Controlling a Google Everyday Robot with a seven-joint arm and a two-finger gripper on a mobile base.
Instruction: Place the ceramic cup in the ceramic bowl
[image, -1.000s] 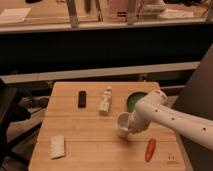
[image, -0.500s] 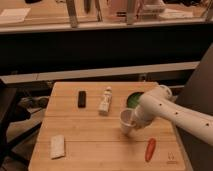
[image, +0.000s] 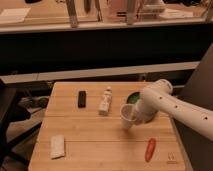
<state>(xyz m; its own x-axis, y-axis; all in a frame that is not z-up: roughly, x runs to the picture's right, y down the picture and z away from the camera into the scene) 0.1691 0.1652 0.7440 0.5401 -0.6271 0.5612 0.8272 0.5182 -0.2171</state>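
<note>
You have one ceramic cup (image: 127, 115), clamped in the gripper's (image: 135, 116) fingers, beside one ceramic bowl (image: 132, 97) (open bench (image: 90, 145) before the bowl).

A light wooden table (image: 90, 131) carries a black rectangular block (image: 82, 98) far left, a white bottle-shaped figure (image: 105, 101) right of it, a green ceramic bowl (image: 132, 98) far right, a red-orange tapered piece (image: 150, 149) near right, and a pale rectangular pad (image: 57, 146) near left. The gripper (image: 134, 118), clamped on a white ceramic cup (image: 127, 116), hangs over the right middle.

Hand (image: 134, 118) mostly in view, right of ceramic cup (image: 126, 115)
</note>
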